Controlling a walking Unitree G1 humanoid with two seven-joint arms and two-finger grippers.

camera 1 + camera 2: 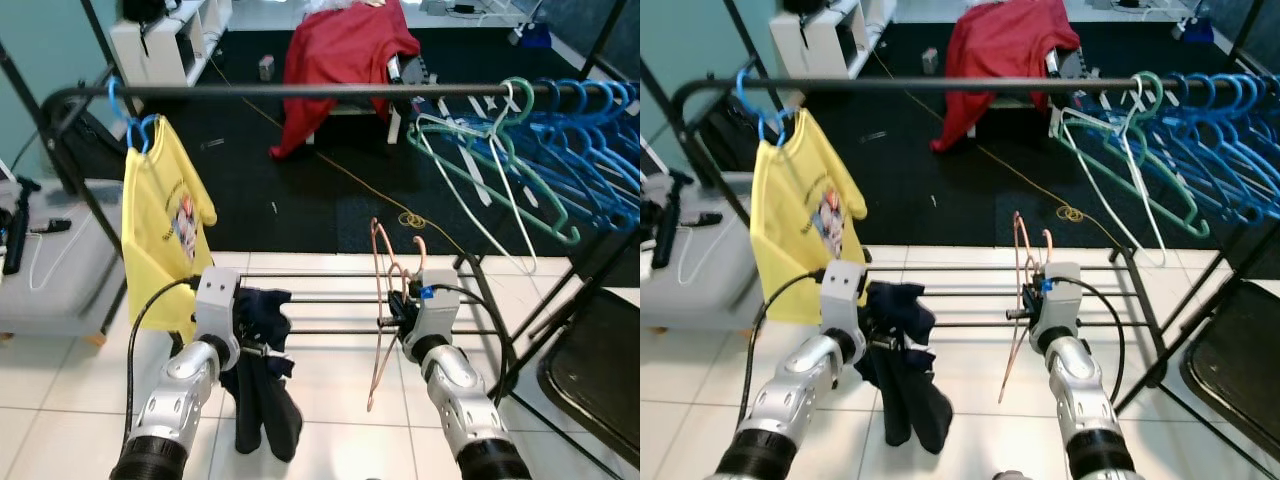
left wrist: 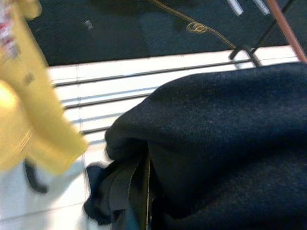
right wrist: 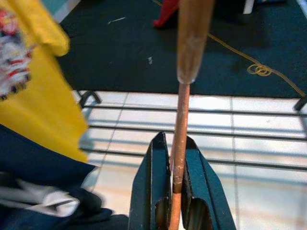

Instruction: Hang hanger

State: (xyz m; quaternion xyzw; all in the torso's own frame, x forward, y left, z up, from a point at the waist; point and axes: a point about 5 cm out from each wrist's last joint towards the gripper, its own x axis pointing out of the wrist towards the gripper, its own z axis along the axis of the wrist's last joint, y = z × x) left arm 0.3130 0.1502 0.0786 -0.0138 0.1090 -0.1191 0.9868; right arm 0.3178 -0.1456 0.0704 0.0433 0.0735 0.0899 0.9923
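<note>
Copper hanger (image 1: 385, 300): held upright below the rail, in front of the low rack bars, hook end up and short of the rail.
Right gripper (image 3: 176, 184): fingers (image 3: 152, 182) clamped on the hanger's thin rod, one on each side, as the right wrist view shows.
Left gripper (image 1: 262, 350): buried in a dark navy garment (image 1: 262, 390) that hangs from it toward the floor; whether the fingers are closed cannot be told.
Clothes rail (image 1: 300, 90): black horizontal bar across the scene, above and beyond both grippers.
Yellow T-shirt (image 1: 165, 225): hangs on a blue hanger (image 1: 130, 125) at the rail's left end, just beside the left arm.
Plastic hangers (image 1: 560, 150): a crowded bunch, green and white nearest, blue beyond, fills the rail's right end.
Free rail: the middle stretch between the T-shirt and the bunch, directly above the copper hanger.
Low rack bars (image 1: 340, 300): horizontal black bars behind the grippers, over white tile.
Red cloth (image 1: 340, 60): draped over furniture on the dark carpet beyond the rail.
Yellow cord (image 1: 410, 218): lies coiled on the carpet.
Grey box (image 1: 50, 270): at the far left, near the T-shirt.
</note>
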